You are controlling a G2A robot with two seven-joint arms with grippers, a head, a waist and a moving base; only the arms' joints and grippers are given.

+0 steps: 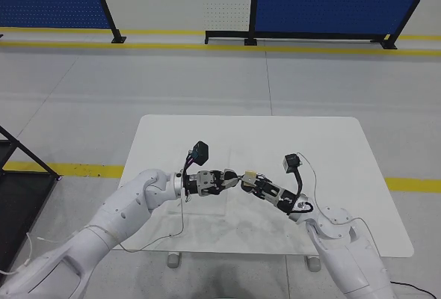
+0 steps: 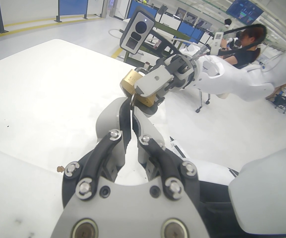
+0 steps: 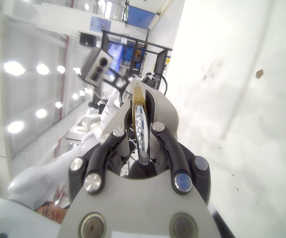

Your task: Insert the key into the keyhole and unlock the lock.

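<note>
Both arms meet over the middle of the white surface (image 1: pixel 318 142), raised off it. The left arm comes in from the robot's left, the right arm from its right, tips almost nose to nose.

The left pincer (image 2: pixel 131 105) is clenched on the key (image 2: pixel 132 99). Its dark pads are pressed flat on a thin silvery piece, and only a short bit sticks out past the tips. That bit touches the middle of the lock's end face. I cannot tell whether the blade sits inside the lock, because the contact spot is hidden by the fingers.

The right pincer (image 3: pixel 140 97) is clamped on the lock, one finger on each broad face of the brass body. In the right wrist view the lock is seen edge-on between the fingers. The chrome shackle (image 3: pixel 141 130) points back toward the wrist, into the gap between the finger links. Only part of the shackle is in sight, so I cannot say whether it is latched or sprung.

So the lock is in the air, gripped by the right pincer just beside the left pincer's tips, with the key touching it.

Other things:
- A grey camera block (image 2: pixel 136 34) on a black bracket stands above the right wrist.
- A small brown speck (image 2: pixel 60 168) lies on the surface near the left pincer's base.
- A few dark specks are scattered on the surface.
</note>
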